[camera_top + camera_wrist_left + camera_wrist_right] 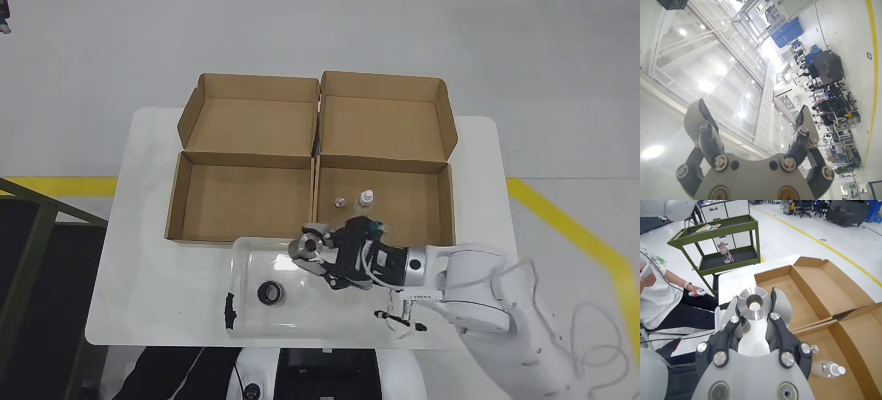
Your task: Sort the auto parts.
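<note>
My right gripper [312, 248] [754, 301] is shut on a shiny metal ring [745, 308] with a hole through its middle, held above the clear tray [330, 312] near the boxes' front edge. A dark bearing ring [269, 293] [745, 324] lies in that tray, below and to the left of the held ring. The left cardboard box [240, 200] [804, 294] has nothing in it. The right box [420, 205] [857, 344] holds a small white bottle [366, 198] [827, 369] and a small metal piece [340, 200] [814, 348]. My left gripper [751, 113] is open, pointed up at the ceiling.
Both box lids [320, 115] stand open at the back. A small black piece [230, 310] lies at the tray's left end. A green cart [719, 243] stands off the table's left side. Bare white table [140, 260] lies left of the boxes.
</note>
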Motion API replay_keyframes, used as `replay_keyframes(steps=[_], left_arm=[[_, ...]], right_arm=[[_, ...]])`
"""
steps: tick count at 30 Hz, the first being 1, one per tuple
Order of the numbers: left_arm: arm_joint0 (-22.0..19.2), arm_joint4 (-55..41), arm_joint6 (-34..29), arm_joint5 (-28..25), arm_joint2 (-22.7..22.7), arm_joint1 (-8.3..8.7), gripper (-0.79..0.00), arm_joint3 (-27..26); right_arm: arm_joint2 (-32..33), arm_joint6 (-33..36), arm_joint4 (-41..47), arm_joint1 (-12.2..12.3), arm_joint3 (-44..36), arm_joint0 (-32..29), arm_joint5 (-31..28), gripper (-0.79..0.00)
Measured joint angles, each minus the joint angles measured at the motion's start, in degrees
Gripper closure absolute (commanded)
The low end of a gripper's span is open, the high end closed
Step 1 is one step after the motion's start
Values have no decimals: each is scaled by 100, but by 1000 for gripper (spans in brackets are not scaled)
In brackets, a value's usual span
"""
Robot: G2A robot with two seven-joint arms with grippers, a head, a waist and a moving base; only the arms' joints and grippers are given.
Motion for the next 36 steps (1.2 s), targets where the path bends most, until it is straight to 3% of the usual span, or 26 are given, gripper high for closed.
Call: replay_keyframes(steps=[26, 36], left_arm=[[0, 0, 0, 0, 0, 0, -785, 0], [0, 0, 0, 0, 0, 0, -785, 0]], right_arm=[[-48, 91, -270, 13, 80, -80, 159, 0], [-284, -274, -505, -47, 679, 263, 209, 0]])
